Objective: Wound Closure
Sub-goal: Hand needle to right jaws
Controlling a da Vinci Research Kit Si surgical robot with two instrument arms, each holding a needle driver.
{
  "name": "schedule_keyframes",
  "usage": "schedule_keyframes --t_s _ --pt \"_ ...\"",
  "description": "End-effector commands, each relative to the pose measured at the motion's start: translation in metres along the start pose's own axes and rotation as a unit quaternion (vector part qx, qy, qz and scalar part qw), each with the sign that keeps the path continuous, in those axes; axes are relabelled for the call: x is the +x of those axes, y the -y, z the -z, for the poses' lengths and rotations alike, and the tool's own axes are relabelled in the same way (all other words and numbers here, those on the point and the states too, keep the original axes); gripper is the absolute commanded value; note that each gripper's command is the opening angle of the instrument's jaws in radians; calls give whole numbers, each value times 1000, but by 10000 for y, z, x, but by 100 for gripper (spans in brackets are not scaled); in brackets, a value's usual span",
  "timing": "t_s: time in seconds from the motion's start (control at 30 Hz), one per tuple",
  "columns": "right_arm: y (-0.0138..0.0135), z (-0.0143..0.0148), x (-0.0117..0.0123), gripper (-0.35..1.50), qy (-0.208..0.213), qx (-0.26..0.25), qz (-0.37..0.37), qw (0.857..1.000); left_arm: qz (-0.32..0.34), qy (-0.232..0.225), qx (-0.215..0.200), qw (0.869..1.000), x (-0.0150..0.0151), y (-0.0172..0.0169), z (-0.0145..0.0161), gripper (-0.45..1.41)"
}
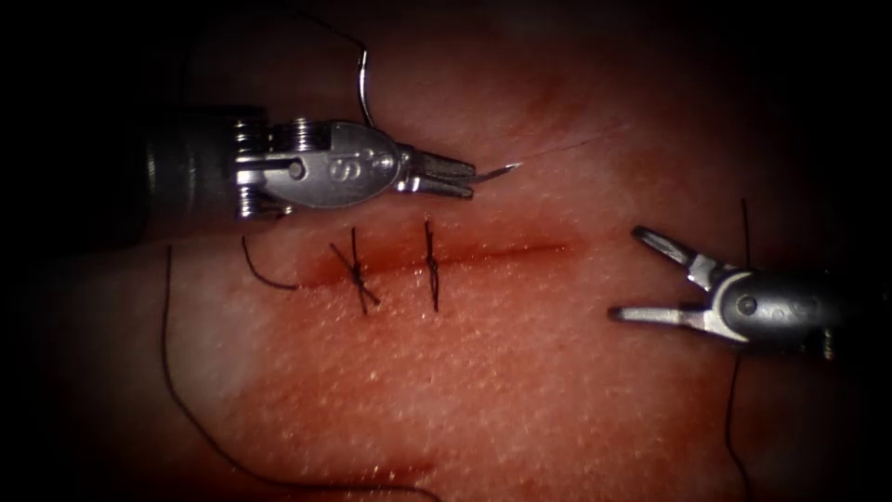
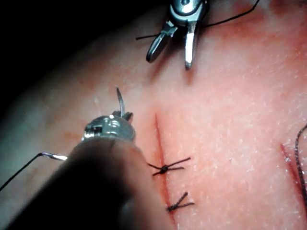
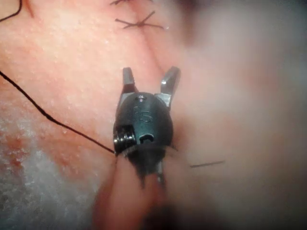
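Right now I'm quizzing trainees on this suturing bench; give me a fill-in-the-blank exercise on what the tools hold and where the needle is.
1. The left tool holds the ____ near its tip.
2. The right tool has its jaws ____ and holds nothing.
3. The cut in the tissue already carries ____ knotted stitches.
4. The needle is held ____ the tissue, not in it.

Missing words: needle; open; two; above
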Motion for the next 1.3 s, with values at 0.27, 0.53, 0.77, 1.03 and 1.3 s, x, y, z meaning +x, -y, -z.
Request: schedule_keyframes --t_s 0.27,0.53,0.77,1.03,1.3 --pt "-36 -16 24 86 -19 51 -201 978 -106 -67 -7 992 41 -16 -13 -45" --pt "-50 -39 31 106 -41 140 -408 901 -192 -153 -34 969 59 -36 -13 -45" --pt "-40 -64 37 120 -24 221 -516 827 -240 -237 -61 939 49 -48 1 -45" --pt "-17 -94 48 120 -29 303 -559 771 -290 -259 -60 919 19 -49 19 -45" --pt "13 -124 57 109 -67 383 -562 730 -305 -286 -63 906 -4 -50 9 -45"
